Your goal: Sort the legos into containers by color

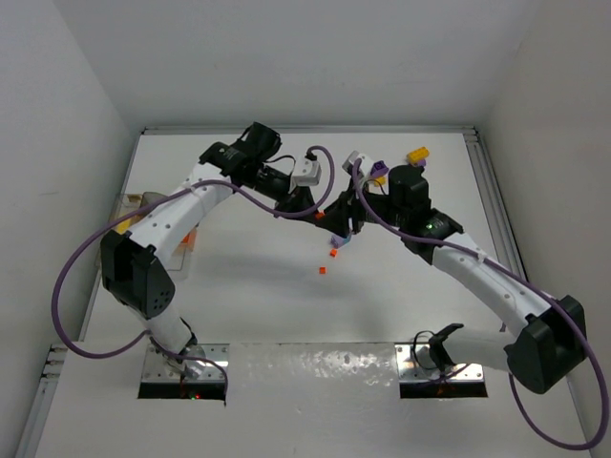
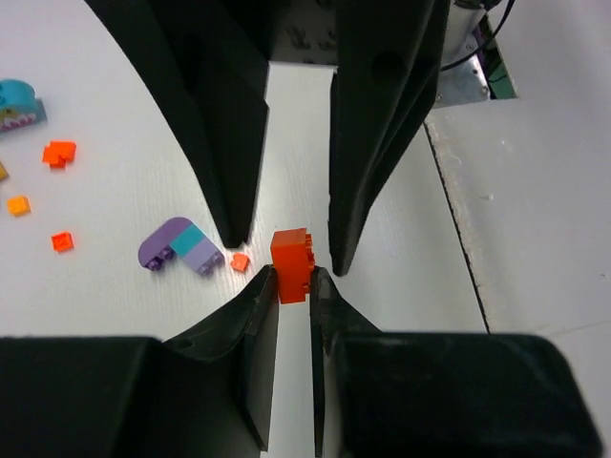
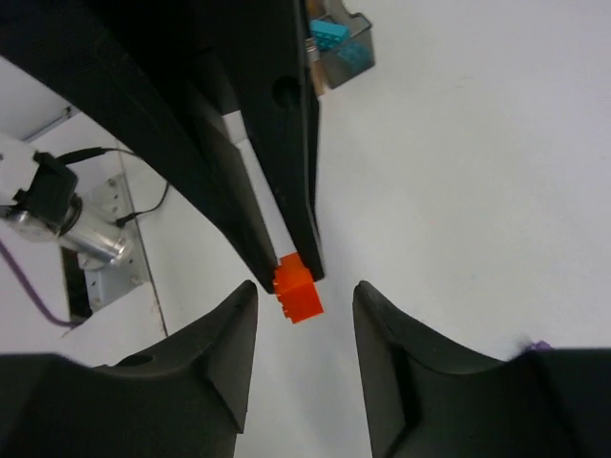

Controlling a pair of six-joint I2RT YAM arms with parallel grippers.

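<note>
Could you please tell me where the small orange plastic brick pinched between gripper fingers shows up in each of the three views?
Top external: the small orange plastic brick is a speck just above centre, where the two arms' tips meet.
Left wrist: at centre, clamped in the left gripper.
Right wrist: at centre, slightly left, by the tips of the open right gripper.
Shared landmark: the left gripper's black fingers pinching the brick.

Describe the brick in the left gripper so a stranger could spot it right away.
Go to the middle of the table, where the left gripper is shut on an orange brick. It alone sits pinched between fingertips; the other orange bits lie loose.
</note>
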